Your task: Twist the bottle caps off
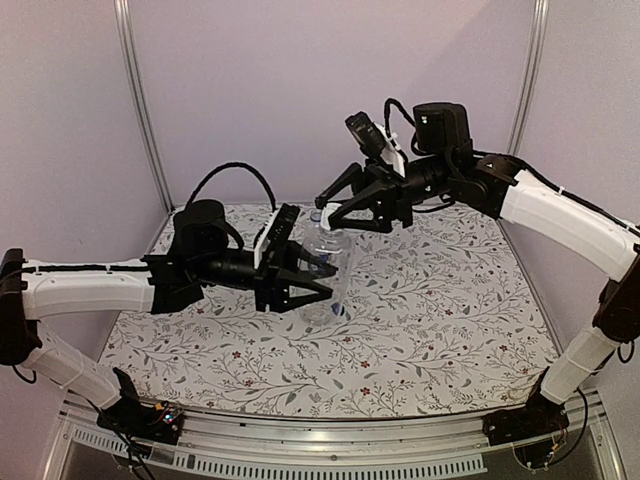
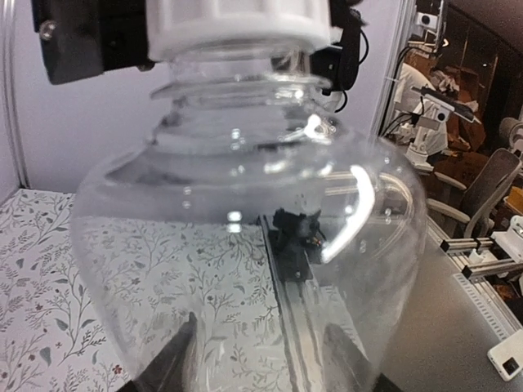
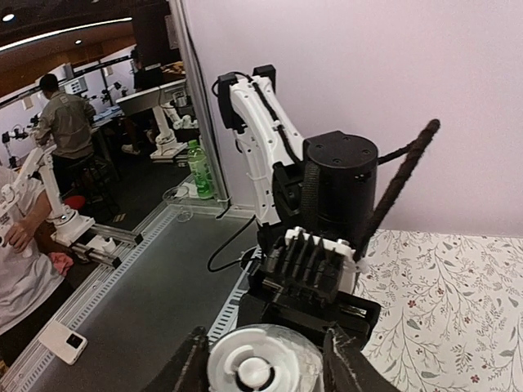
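Note:
The unlabelled clear bottle [image 1: 326, 262] is held upright above the middle of the floral table. It fills the left wrist view [image 2: 245, 245]. My left gripper [image 1: 328, 282] is shut on its body from the left; its fingers [image 2: 181, 359] show through the plastic. The pale white cap [image 3: 257, 369] sits on the bottle's neck and also shows in the left wrist view [image 2: 237, 24]. My right gripper [image 1: 326, 214] is over the bottle top, with its fingers [image 3: 193, 364] parted on either side of the cap. The labelled bottle is not seen.
The floral table cover [image 1: 440, 300] spreads below the bottle. Metal frame posts [image 1: 140, 100] stand at the back corners, with pale walls behind. The left arm's housing [image 3: 339, 188] is close in front of the right wrist. People and benches are off the table at the left [image 3: 65, 122].

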